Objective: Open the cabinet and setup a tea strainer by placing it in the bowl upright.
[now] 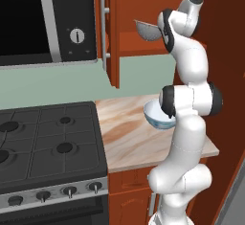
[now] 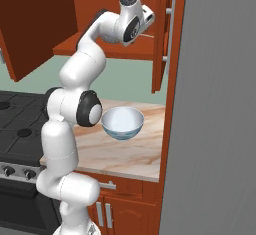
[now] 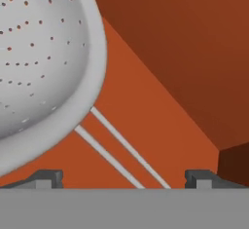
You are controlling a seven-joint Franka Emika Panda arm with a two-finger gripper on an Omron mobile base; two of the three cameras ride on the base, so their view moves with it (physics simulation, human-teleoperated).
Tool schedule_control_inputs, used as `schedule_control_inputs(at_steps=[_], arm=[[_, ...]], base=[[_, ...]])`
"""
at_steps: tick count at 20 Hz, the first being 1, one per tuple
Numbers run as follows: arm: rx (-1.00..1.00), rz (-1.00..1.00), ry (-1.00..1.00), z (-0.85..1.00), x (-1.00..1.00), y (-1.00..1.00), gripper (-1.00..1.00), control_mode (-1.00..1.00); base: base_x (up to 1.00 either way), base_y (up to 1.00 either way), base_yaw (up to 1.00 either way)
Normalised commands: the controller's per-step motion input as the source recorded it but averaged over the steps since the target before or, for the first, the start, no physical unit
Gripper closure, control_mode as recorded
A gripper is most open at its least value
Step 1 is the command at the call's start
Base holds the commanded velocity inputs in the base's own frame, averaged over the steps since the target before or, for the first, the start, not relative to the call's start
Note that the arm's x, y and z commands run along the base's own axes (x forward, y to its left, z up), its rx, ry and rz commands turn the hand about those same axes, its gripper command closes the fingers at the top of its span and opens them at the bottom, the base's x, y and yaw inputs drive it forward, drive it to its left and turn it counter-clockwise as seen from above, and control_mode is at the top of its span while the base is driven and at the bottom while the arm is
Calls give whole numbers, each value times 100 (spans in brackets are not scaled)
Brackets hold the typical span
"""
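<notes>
A: Left base view first. Cabinet (image 1: 113, 32) doors stand open; the tea strainer (image 1: 148, 30) sits on the lower shelf, basket tilted, partly behind the arm's upper link. Bowl (image 1: 155, 115) rests on the marble counter (image 1: 129, 133) below, half hidden by the elbow. Microwave (image 1: 48, 20) and stove (image 1: 48, 142) to the left.

B: Right base view?

A: The bowl (image 2: 122, 122) shows whole here, white inside and upright, beside the elbow. The wrist reaches into the cabinet (image 2: 162, 34); the strainer and fingers are blocked by the hand.

B: Hand view?

A: Gripper (image 3: 124, 179) spread wide, both tips at the bottom edge, nothing between the pads. The tea strainer's (image 3: 44, 62) perforated cup looms at upper left, its two-wire handle running down between the fingertips (image 3: 46, 178) over the shelf floor.
</notes>
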Motion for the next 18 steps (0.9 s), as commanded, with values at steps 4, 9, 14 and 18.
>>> schedule_control_inputs(at_steps=[4, 9, 14, 18], arm=[[0, 8, 0, 0, 0, 25, -100, -100], [-1, 11, 0, 0, 0, 24, -100, -100], [0, 12, 0, 0, 0, 6, -100, -100], [0, 13, 0, 0, 0, 0, -100, -100]], base=[[0, 0, 0], [0, 0, 0], [0, 0, 0], [0, 0, 0]])
